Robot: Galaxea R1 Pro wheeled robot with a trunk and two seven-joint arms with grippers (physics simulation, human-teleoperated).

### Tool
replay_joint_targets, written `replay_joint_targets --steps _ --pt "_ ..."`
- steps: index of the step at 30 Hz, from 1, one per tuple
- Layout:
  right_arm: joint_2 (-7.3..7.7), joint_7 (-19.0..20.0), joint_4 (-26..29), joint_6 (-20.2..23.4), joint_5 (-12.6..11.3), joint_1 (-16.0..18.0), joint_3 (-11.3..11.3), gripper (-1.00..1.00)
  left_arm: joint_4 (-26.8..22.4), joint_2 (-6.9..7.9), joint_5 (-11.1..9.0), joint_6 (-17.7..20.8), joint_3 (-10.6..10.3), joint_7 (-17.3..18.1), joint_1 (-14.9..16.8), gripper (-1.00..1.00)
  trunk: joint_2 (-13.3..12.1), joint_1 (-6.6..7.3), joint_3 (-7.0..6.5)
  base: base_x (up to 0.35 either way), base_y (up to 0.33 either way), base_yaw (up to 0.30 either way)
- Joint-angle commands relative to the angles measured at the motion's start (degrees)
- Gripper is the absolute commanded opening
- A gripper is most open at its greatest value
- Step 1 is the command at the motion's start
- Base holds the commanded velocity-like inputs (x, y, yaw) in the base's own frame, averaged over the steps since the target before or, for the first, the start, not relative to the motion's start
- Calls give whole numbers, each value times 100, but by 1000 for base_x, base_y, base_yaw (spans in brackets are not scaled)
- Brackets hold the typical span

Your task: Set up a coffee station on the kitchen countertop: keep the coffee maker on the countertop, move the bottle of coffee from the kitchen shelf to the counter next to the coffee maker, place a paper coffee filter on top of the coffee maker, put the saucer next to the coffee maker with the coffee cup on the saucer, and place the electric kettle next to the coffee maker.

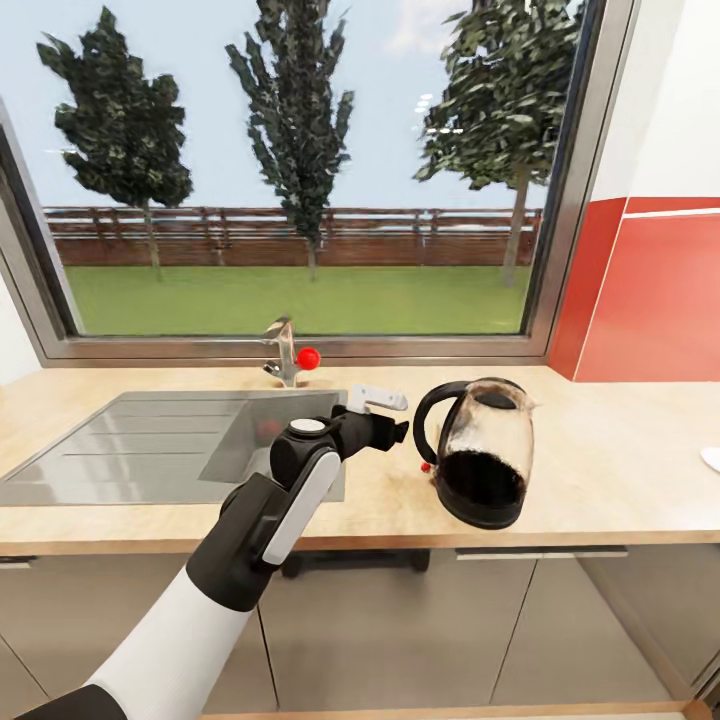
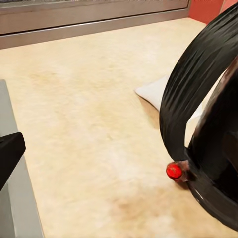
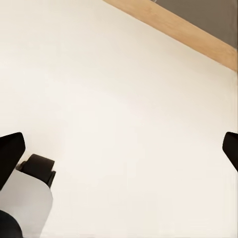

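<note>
The electric kettle (image 1: 485,450) is clear glass with a black base and dark liquid. It stands on the kitchen countertop (image 1: 600,470) to the right of the sink and leans slightly. Its black loop handle (image 1: 425,420) faces my left gripper (image 1: 400,432), which is open just short of the handle. In the left wrist view the handle (image 2: 191,94) arcs close by, with a small red button (image 2: 173,171) at its foot, and one black finger (image 2: 10,151) shows at the edge. My right gripper (image 3: 119,153) is open over a pale floor, with nothing between its fingertips.
A steel sink (image 1: 150,440) with a red-knobbed faucet (image 1: 288,355) lies left of the kettle, under a wide window. A red backsplash (image 1: 650,300) rises at the right. A small white thing (image 1: 712,458) sits at the counter's right edge. Grey cabinet fronts (image 1: 400,630) run below.
</note>
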State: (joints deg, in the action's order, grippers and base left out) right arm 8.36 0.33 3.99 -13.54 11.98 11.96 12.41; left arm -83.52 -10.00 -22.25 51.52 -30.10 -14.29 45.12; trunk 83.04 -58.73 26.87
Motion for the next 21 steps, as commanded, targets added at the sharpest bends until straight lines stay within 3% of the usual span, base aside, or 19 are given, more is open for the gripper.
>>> replay_joint_targets --steps 1,15,21 --pt "14 3 -19 -16 47 4 -16 100 -5 0 -60 16 -5 -57 5 100 4 0 6 2 0 0" --pt "34 2 -38 -26 41 4 -20 100 2 0 -69 -2 -157 -56 5 100 4 0 6 2 -81 0" --pt "35 2 -39 -26 41 1 -20 100 4 0 -69 -2 -156 -56 5 100 4 0 6 231 13 0"
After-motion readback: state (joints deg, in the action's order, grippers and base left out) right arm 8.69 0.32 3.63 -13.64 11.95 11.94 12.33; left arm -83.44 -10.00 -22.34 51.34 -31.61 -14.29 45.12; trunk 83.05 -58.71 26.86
